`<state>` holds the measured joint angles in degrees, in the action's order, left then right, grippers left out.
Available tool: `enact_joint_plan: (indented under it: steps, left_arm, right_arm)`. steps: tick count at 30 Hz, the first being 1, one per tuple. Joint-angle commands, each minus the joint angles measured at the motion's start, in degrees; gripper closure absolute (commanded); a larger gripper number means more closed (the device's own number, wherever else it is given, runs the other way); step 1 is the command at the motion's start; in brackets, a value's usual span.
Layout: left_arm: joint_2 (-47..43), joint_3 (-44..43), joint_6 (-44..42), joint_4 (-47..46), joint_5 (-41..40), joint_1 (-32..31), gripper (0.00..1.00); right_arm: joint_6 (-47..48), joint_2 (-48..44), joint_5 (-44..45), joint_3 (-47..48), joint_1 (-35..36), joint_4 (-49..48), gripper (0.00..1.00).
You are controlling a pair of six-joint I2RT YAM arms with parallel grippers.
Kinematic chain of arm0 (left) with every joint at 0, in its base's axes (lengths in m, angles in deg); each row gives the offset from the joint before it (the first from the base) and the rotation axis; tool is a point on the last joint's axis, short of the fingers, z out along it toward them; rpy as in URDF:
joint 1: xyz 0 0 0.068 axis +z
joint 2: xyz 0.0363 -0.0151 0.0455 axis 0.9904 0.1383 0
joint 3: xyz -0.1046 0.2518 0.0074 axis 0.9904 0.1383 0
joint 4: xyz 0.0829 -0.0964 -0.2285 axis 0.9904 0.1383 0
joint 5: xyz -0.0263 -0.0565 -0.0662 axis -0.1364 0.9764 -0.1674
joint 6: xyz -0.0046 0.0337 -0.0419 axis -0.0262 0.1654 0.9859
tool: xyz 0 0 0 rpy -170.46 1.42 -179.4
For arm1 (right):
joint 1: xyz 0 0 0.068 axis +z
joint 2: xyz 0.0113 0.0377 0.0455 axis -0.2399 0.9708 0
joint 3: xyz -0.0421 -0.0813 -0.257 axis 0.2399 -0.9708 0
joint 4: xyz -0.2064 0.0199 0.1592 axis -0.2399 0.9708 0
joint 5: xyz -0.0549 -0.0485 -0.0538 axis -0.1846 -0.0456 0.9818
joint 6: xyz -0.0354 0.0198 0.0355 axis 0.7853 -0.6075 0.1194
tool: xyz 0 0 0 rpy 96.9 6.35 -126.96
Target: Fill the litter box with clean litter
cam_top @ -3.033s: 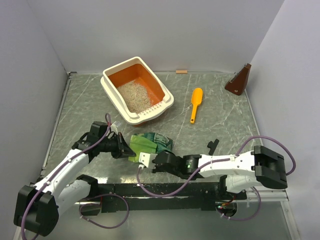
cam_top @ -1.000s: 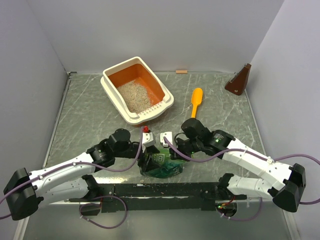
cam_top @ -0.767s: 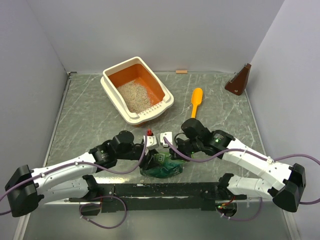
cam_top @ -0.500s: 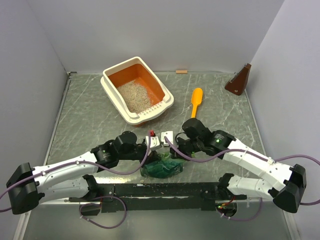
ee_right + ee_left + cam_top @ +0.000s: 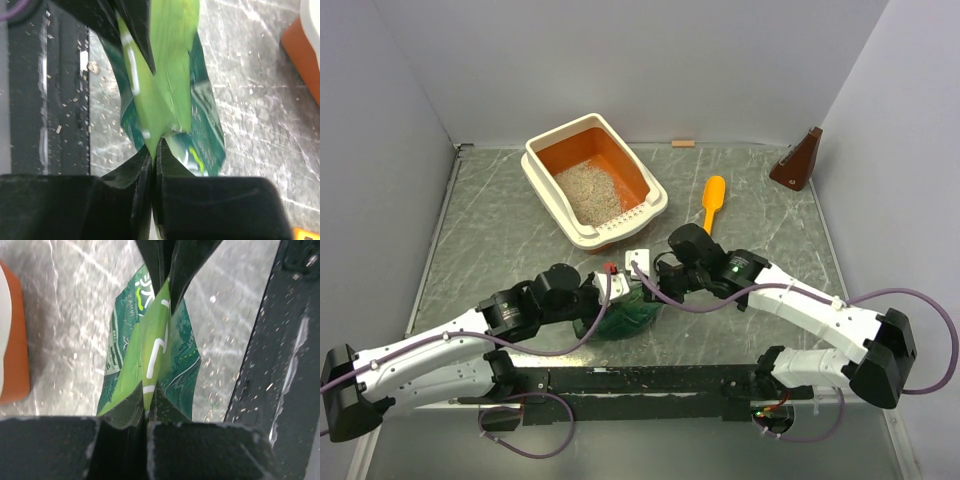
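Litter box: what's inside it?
A heap of clean litter covers part of the litter box floor; bare orange shows toward the far end. The floor beneath the heap is hidden.

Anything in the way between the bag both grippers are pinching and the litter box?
Nothing visible. Bare table separates the green bag from the litter box at its slotted end; the orange scoop lies off to the right.

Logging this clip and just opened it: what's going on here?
Both arms are on the green bag near the front of the table. The left gripper and the right gripper are each shut on its folded light-green part, from opposite sides. The litter box sits farther back with a patch of clean litter in it; the orange scoop lies beside it, untouched.
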<state>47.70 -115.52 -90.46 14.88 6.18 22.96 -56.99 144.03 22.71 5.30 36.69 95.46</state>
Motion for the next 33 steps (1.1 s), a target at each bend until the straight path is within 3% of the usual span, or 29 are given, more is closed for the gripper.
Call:
enact_joint_plan:
  steps: [1, 7, 18, 22, 33]
  left_arm:
    - [-4.3, 2.9, -0.2, -2.4, -1.2, 1.0, 0.99]
    - [-8.4, 7.8, 2.2, -5.0, 1.1, 1.0, 0.99]
    - [-10.0, 8.1, 4.4, -5.5, 0.9, 1.0, 0.99]
    - [-10.4, 8.3, 5.1, -5.9, 0.6, 1.0, 1.00]
    - [-12.3, 8.7, 6.1, -6.5, 0.2, 1.0, 0.99]
  right_arm:
    - [0.9, 0.9, -0.6, 0.2, -1.6, 0.2, 0.83]
    - [3.3, 2.1, 1.2, 4.7, -1.6, 2.8, 0.74]
    - [2.0, -10.1, 10.0, 6.8, -1.5, 7.9, 0.54]
    - [-0.3, -13.4, 6.9, 5.6, -1.5, 8.3, 0.37]
    - [-0.5, -11.8, 4.6, 3.0, 0.9, 7.1, 0.36]
